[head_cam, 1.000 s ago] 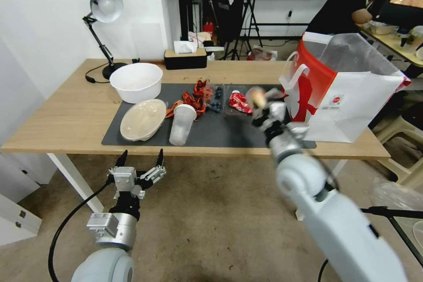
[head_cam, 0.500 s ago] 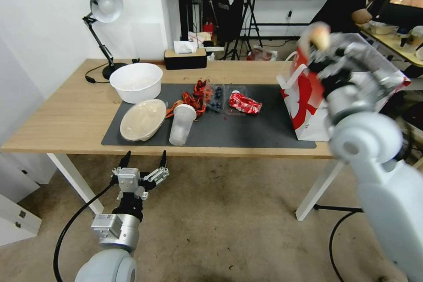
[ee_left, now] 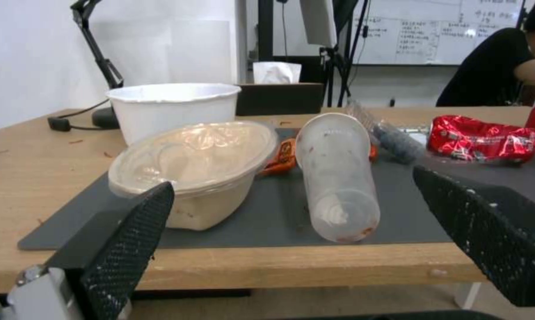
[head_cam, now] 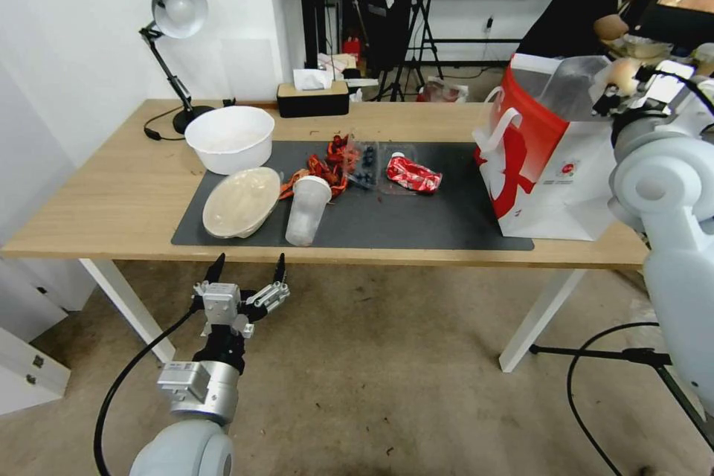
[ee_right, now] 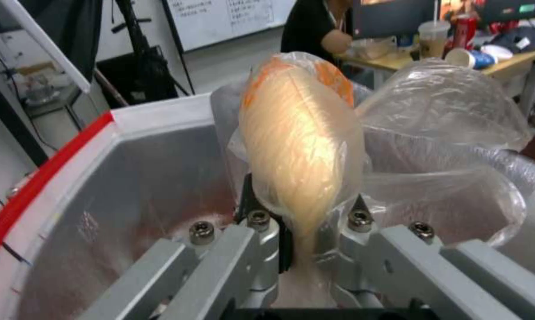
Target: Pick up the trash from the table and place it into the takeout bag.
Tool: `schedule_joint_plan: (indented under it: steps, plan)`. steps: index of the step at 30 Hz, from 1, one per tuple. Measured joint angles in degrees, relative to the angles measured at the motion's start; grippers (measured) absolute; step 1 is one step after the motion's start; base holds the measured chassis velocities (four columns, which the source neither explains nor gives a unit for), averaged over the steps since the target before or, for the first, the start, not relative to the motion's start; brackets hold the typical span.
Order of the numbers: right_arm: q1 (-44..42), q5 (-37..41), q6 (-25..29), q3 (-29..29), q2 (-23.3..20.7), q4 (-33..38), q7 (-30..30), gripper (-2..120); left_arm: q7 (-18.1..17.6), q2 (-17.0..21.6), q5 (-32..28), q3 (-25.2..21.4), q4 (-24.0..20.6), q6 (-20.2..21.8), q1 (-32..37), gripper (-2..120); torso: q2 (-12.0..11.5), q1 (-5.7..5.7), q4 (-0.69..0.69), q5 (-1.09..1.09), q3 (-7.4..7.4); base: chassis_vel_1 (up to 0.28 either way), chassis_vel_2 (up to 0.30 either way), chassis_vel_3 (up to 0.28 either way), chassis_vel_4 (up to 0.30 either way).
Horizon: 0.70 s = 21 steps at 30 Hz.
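Observation:
My right gripper [head_cam: 621,89] is shut on the bun in its clear plastic bag [ee_right: 300,146], held over the open top of the takeout bag [head_cam: 565,163], a white and red bag at the table's right end. The bag's clear liner [ee_right: 131,186] lies right under the bun. On the dark mat [head_cam: 416,219] lie an oval lidded container [head_cam: 242,202], a frosted plastic cup [head_cam: 306,210] and a crumpled red can [head_cam: 413,175]. My left gripper [head_cam: 247,268] hangs open in front of the table's [head_cam: 111,193] front edge, facing the cup [ee_left: 337,178] and container [ee_left: 190,164].
A white bowl [head_cam: 230,137], a desk lamp [head_cam: 172,22] and a tissue box [head_cam: 312,97] stand at the back of the table. Orange-red wrappers [head_cam: 323,167] and a clear tray of berries [head_cam: 363,162] lie mid-mat. Bare mat lies between the red can and the bag.
My right arm swung up and to the right with the bun, from over the mat to above the bag's opening. The left gripper barely shifted.

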Motion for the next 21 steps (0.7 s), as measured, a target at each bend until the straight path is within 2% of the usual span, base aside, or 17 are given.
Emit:
schedule_joint_plan:
  steps: [3,5,6,7,9,11,12,14,16,19,21]
  plan:
    - [0.2,0.7,-0.2,-0.1,0.2,-0.1,0.4,7,0.0,0.0,0.0,0.0,0.1,-0.1,0.0,100,0.0,0.00,0.00,0.01,0.00,0.000,0.000,0.000,0.000]
    - [0.2,1.4,-0.5,-0.1,0.2,0.1,0.7,18,0.0,0.0,0.0,0.0,0.1,-0.1,0.0,100,0.0,0.00,0.00,0.01,0.00,0.000,0.000,0.000,0.000]
    - [0.2,1.4,-0.5,-0.1,0.2,0.1,0.7,18,0.0,0.0,0.0,0.0,0.1,-0.1,0.0,100,0.0,0.00,0.00,0.01,0.00,0.000,0.000,0.000,0.000]
    - [0.2,1.5,-0.5,-0.1,0.2,0.2,0.8,25,0.0,0.0,0.0,0.0,0.1,-0.1,0.0,100,0.0,0.00,0.00,0.01,0.00,0.000,0.000,0.000,0.000]
    - [0.2,1.6,-0.5,0.0,0.1,0.3,0.8,28,0.0,0.0,0.0,0.0,0.1,-0.1,0.0,100,0.0,0.00,0.00,0.01,0.00,0.000,0.000,0.000,0.000]
    - [0.2,1.7,-0.6,0.1,0.0,0.4,0.9,37,0.0,0.0,0.0,0.0,0.2,-0.2,0.0,100,0.0,0.00,0.00,0.01,0.00,0.000,0.000,0.000,0.000]
    - [0.2,1.7,-0.6,0.1,0.0,0.4,0.9,37,0.0,0.0,0.0,0.0,0.2,-0.2,0.0,100,0.0,0.00,0.00,0.01,0.00,0.000,0.000,0.000,0.000]
    - [0.2,1.8,-0.6,0.2,-0.2,0.6,0.9,50,0.0,0.0,0.1,0.1,0.3,-0.3,0.0,100,0.0,0.00,-0.01,0.01,0.00,0.000,0.000,0.000,0.000]
    - [0.2,1.9,-0.6,0.2,-0.2,0.6,0.9,52,0.0,0.0,0.2,0.1,0.3,-0.3,0.1,100,0.0,0.00,-0.01,0.01,0.00,0.000,0.000,0.000,0.000]
    - [0.2,2.1,-0.7,0.2,-0.2,0.8,1.0,68,0.0,0.0,0.2,0.1,0.3,-0.4,0.1,100,0.0,0.00,-0.01,0.01,0.00,0.000,0.000,0.000,0.000]
    - [0.2,2.2,-0.8,0.2,-0.2,0.9,1.0,71,0.0,0.0,0.2,0.1,0.3,-0.4,0.1,100,0.0,0.00,-0.01,0.01,0.00,0.000,0.000,0.000,0.000]
